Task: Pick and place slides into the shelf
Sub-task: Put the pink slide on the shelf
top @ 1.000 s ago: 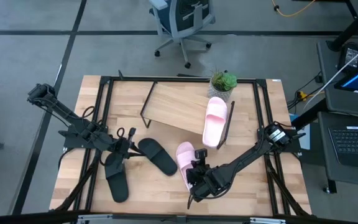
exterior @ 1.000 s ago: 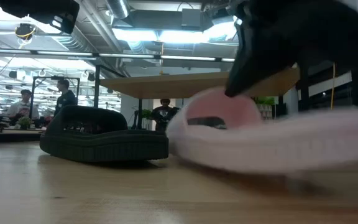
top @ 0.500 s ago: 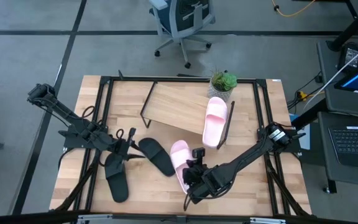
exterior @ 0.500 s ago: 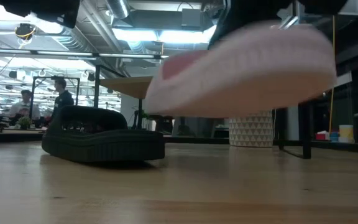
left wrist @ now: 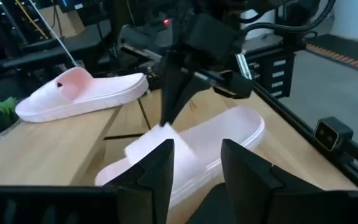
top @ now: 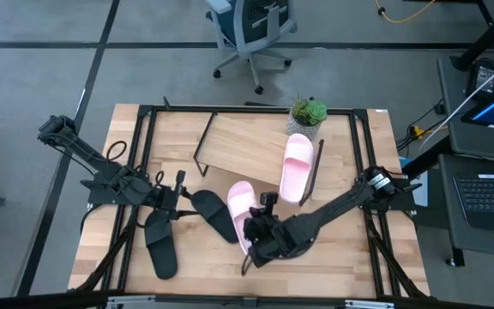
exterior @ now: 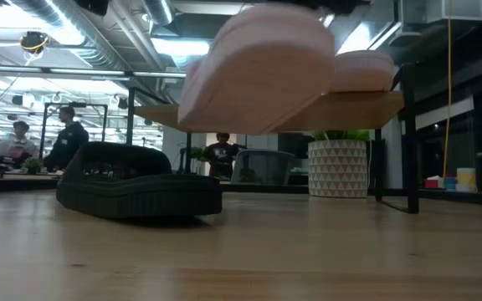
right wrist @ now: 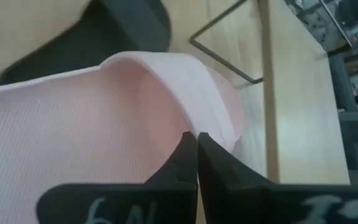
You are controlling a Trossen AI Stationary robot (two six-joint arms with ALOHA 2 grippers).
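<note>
Right gripper point(top: 249, 233) clamped tight on strap edge of pink slide point(top: 239, 206), held in air above table point(top: 350, 266), clear of wood. Slide: smooth matte foam, rounded sole, one wide arched strap; long axis runs shelf-to-front edge, slightly slanted. Second pink slide point(top: 296, 166) lies on shelf point(top: 238, 150), flat pale board on thin black legs. Left gripper point(top: 181, 192) fingers parted, empty, beside black slide point(top: 215, 214); other black slide point(top: 159, 243) near.
</note>
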